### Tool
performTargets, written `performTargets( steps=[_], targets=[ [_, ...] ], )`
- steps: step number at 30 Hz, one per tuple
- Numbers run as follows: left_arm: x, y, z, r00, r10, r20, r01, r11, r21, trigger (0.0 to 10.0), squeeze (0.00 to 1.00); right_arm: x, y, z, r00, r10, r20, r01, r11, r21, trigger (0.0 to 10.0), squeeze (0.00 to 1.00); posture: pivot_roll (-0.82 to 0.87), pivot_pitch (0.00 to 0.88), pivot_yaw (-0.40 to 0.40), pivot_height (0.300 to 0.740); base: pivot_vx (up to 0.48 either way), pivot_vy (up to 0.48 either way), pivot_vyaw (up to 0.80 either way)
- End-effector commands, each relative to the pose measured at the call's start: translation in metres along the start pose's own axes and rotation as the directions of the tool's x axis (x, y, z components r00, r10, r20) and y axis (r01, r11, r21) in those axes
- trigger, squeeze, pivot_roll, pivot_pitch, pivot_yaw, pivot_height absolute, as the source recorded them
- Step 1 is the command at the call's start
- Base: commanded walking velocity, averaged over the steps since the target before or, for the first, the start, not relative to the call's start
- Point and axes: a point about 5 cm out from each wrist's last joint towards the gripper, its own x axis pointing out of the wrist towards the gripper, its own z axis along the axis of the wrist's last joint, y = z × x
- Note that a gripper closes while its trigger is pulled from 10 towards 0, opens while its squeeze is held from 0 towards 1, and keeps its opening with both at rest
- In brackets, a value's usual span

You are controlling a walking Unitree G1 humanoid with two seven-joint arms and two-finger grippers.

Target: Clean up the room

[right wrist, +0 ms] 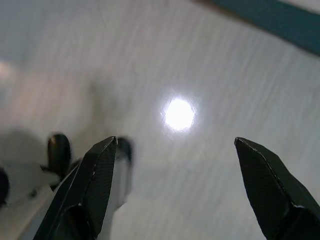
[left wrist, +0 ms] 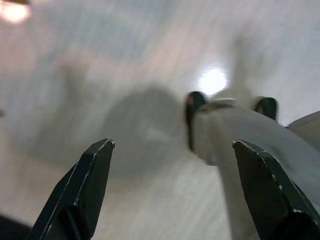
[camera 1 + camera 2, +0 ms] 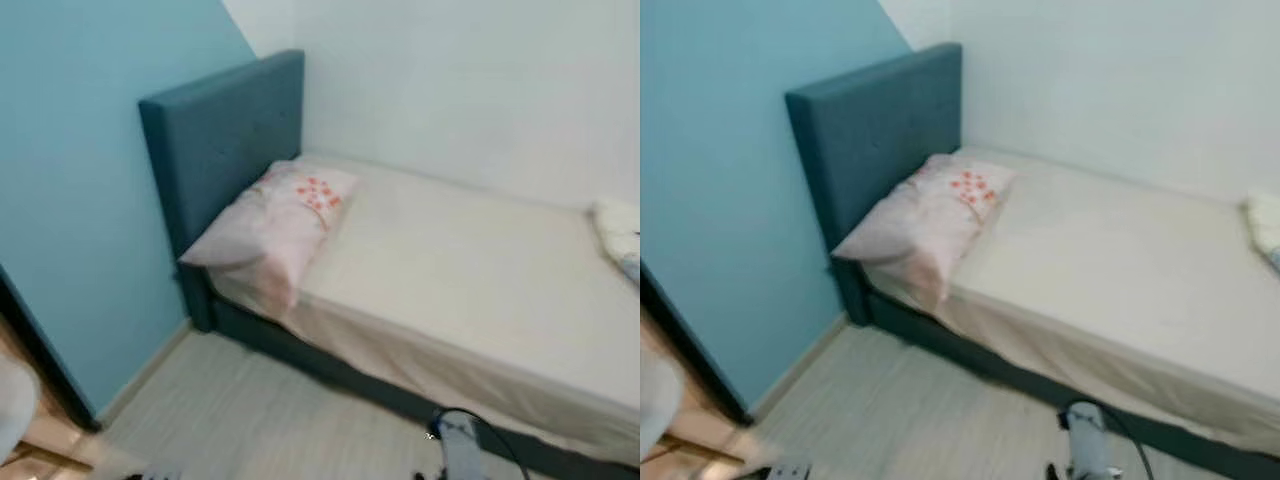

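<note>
A single bed (image 3: 470,270) with a teal headboard (image 3: 220,140) runs across the frame from centre left to the right edge, its cream sheet pulled fairly flat. The thing most likely to need tidying is the pale pink pillow (image 3: 275,225) with red flowers, lying at centre left of the frame against the headboard, its lower corner sagging over the mattress edge. A second soft white bundle (image 3: 618,235), possibly bedding, sits at the far right edge, too cropped to identify.

Both arms hang low, pointing at the pale wood floor (image 3: 250,420). The left end effector (image 2: 175,190) has its fingers spread wide with nothing between them, and the right end effector (image 1: 177,187) is the same, wide apart and empty.

The pillow looks light, soft and floppy; it will fold and droop when lifted, so a pinch at one corner would let it dangle. I would judge a grip on the near long edge, gathering a fold of cover and stuffing, or one end effector at each end, to be steadier. Nothing fragile there.
</note>
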Motion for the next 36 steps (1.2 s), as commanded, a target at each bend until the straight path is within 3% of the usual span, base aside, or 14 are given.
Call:
performTargets(
  steps=[1,7,36],
  targets=[
    [0.0011,-0.0055,0.0046,1.0,-0.017,0.009,0.017,1.0,0.006,10.0,0.0,-0.0004,-0.0052,0.0027,1.0,-0.018,0.008,0.018,1.0,0.01,10.0,0.0,0.02,0.0,-0.046,0.74,0.0,-0.48,0.0],
    [0.0021,-0.0113,0.0102,0.999,-0.032,0.029,0.032,0.999,0.003,10.0,0.0,-0.0008,-0.0087,0.0037,0.999,-0.038,0.013,0.037,0.999,0.019,10.0,0.0,0.03,0.0,-0.049,0.74,0.0,-0.48,0.0],
    [0.0018,-0.0101,0.0071,0.999,-0.036,0.014,0.036,0.999,0.01,10.0,0.0,-0.0002,-0.0033,0.0056,0.999,-0.013,0.029,0.012,0.999,0.04,10.0,0.0,0.02,0.0,-0.038,0.74,0.0,-0.48,0.0]
  ],
)
